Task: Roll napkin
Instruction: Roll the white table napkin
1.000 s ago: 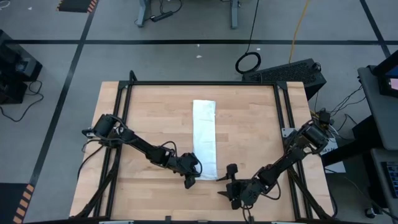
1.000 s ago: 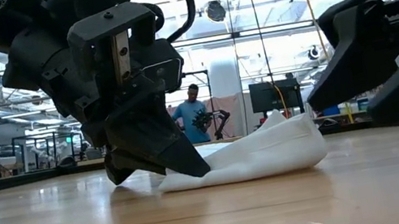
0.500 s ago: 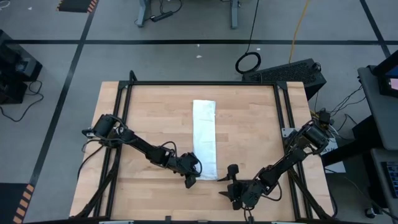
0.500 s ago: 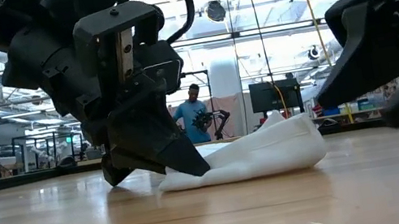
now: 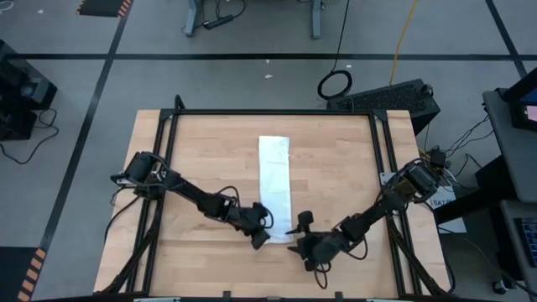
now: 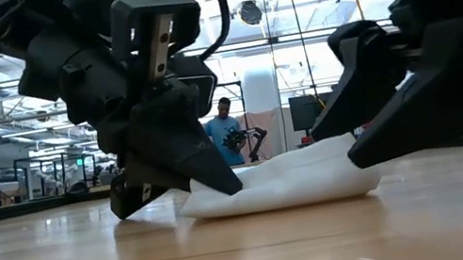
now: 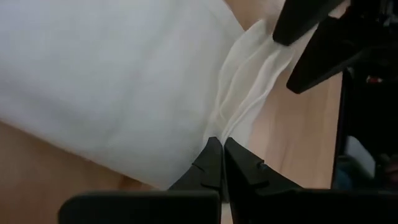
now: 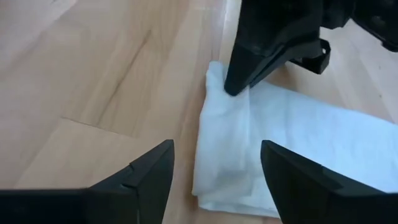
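Note:
The white napkin (image 5: 274, 184) lies as a long folded strip down the middle of the wooden table, flat on the wood. My left gripper (image 5: 261, 238) is shut at the strip's near left corner. My right gripper (image 5: 295, 232) is open just to the right of the near end. In the right wrist view the near right corner of the napkin (image 8: 236, 168) shows between its two spread fingers. Whether those fingers touch the cloth I cannot tell. My left gripper has its shut fingertips (image 7: 222, 146) on the napkin's near left corner (image 8: 214, 78). It comes slanting down from the table's left. Creases in the cloth (image 7: 239, 93) run toward the tips. The corner stays low on the table, and how many layers are caught does not show.
A black metal frame (image 5: 268, 111) runs around the tabletop. Bare wood lies on either side of the strip. Beyond the far edge, in the low view, a person (image 6: 218, 137) stands well back in the room.
My right gripper has gone toward the table's left, up to the napkin's near end. My left gripper has stayed in place and rolled at the wrist.

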